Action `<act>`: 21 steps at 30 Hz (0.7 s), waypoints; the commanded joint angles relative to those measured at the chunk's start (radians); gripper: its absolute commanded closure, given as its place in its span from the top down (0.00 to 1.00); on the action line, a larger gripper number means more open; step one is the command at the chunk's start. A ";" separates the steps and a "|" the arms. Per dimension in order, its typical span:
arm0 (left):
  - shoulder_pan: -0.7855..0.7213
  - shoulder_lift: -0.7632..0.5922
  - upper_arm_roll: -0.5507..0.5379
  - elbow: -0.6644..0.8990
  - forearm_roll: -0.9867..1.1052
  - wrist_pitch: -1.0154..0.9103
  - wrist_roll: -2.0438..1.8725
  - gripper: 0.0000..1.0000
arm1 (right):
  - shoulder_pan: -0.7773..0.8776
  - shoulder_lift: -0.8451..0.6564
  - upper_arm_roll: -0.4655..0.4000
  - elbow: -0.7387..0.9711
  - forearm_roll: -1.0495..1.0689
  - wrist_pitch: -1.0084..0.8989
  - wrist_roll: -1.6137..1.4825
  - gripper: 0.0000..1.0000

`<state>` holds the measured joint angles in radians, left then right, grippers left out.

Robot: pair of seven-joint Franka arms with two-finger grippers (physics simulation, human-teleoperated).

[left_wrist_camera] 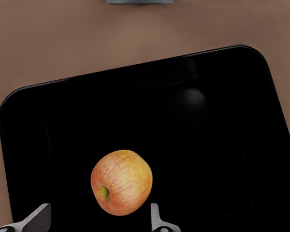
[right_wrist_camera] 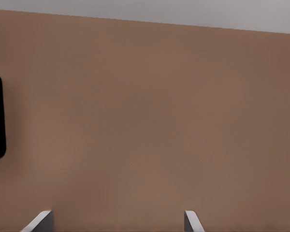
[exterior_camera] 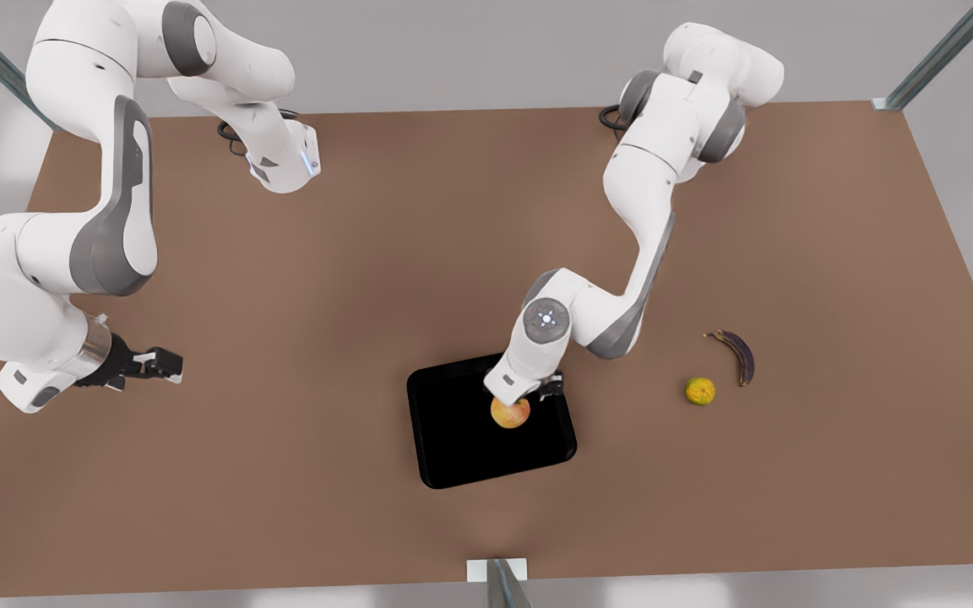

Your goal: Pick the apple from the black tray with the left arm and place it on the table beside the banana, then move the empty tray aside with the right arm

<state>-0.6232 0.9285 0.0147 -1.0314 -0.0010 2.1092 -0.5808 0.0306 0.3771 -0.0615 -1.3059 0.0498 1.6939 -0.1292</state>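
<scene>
My left end effector (left_wrist_camera: 97,220) hovered low over the apple (exterior_camera: 510,413), fingers spread on either side and not yet touching, the fruit sitting near the middle of the black tray (exterior_camera: 453,447). I judged the round apple could roll off-center if 1 finger touched first. That arm reached down from the upper right. My right end effector (exterior_camera: 167,363) waited at left of the frame above the surface (exterior_camera: 284,473), spread open. The banana (exterior_camera: 740,355) lay at right.

Glossy black tray (exterior_camera: 453,447); matt brown table (exterior_camera: 284,380); smooth-skinned apple (left_wrist_camera: 121,181); metal frame posts (exterior_camera: 943,55).
</scene>
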 commanded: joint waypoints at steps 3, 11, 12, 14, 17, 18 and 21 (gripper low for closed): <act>-0.016 0.047 -0.001 0.011 0.029 0.129 -0.386 1.00 | 0.000 -0.001 0.002 0.001 0.001 -0.011 -0.015 1.00; -0.035 0.072 0.001 0.002 0.064 0.141 -0.335 1.00 | 0.002 -0.001 0.002 0.001 0.001 -0.011 -0.013 1.00; -0.035 0.073 0.002 0.002 0.065 0.141 -0.315 1.00 | 0.002 -0.001 0.002 0.001 0.001 -0.011 -0.013 1.00; -0.035 0.073 0.002 -0.009 0.101 0.127 -0.272 1.00 | 0.002 -0.001 0.002 0.001 0.001 -0.011 -0.013 1.00; -0.044 0.070 0.002 -0.018 0.127 0.095 -0.283 1.00 | 0.002 -0.001 0.002 0.001 0.001 -0.011 -0.013 1.00; -0.046 0.070 0.004 -0.019 0.127 0.084 -0.284 1.00 | 0.002 -0.001 0.003 0.001 -0.001 -0.011 -0.013 1.00; -0.043 0.079 0.010 -0.019 0.125 0.092 -0.280 1.00 | 0.002 -0.001 0.002 0.001 0.001 -0.011 -0.013 1.00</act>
<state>-0.6660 1.0086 0.0229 -1.0511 0.1162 2.2106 -0.7942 0.0323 0.3771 -0.0590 -1.3059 0.0492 1.6836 -0.1381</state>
